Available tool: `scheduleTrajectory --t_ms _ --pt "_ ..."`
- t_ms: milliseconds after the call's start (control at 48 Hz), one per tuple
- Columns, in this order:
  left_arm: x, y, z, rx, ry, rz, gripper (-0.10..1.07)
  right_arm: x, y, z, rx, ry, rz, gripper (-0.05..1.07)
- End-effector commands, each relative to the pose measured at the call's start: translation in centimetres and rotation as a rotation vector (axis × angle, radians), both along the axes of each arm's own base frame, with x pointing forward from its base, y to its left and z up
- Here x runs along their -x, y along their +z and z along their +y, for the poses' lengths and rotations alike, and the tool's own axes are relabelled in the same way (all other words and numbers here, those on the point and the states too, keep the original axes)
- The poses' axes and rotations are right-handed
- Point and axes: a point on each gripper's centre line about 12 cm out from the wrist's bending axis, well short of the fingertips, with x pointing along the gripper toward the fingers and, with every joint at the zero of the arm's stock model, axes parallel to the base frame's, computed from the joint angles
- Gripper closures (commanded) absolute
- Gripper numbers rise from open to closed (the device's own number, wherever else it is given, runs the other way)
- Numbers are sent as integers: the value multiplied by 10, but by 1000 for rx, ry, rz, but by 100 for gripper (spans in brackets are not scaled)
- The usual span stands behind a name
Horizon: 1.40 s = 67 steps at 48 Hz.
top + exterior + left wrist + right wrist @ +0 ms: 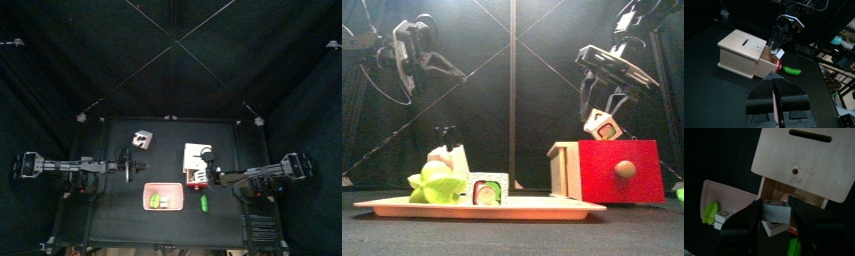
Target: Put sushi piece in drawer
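You're hanging the sushi piece (604, 127) right over the pulled-out drawer (784, 203), so a release should drop it straight in. Your right gripper (775, 211) is clamping the piece between its jaws, narrowed to its width, clear of the wood. Your left gripper (775, 95) is idling well back, jaws pressed together, holding nothing. The pink tray (476, 207) is sitting nearby.

The top view looks straight down from high above, the table (120, 160) small at lower centre. The front view sits at table height, close to the pink tray (476, 207) and drawer (609, 170). Each wrist view looks along its own jaws (both show the drawer (747, 52) (807, 160), from opposite sides).
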Motion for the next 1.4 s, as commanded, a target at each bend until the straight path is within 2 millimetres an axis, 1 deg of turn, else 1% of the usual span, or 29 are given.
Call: scheduleTrajectory --t_ms 0,250,396,583,771,938,1167,1375 --pt "-2 6 1 -3 4 -20 74 0 11 -2 -2 -1 -41 48" --pt "-2 5 1 -3 4 -18 74 -1 9 -1 -3 -4 -31 30" --pt "-2 5 2 -3 5 -17 74 -3 10 -2 1 0 -35 24" --pt "-2 6 2 -4 5 -18 74 -5 14 -2 11 6 -44 21" --pt "-2 6 1 -4 3 -18 74 -5 13 -3 10 3 -40 21" --pt "-2 5 2 -3 5 -17 74 -6 15 -1 2 9 -56 22" --pt "-2 6 2 -3 5 -18 74 -5 21 2 -12 34 -112 22" --pt "-2 6 2 -3 5 -18 74 -9 16 6 -42 83 -177 22"
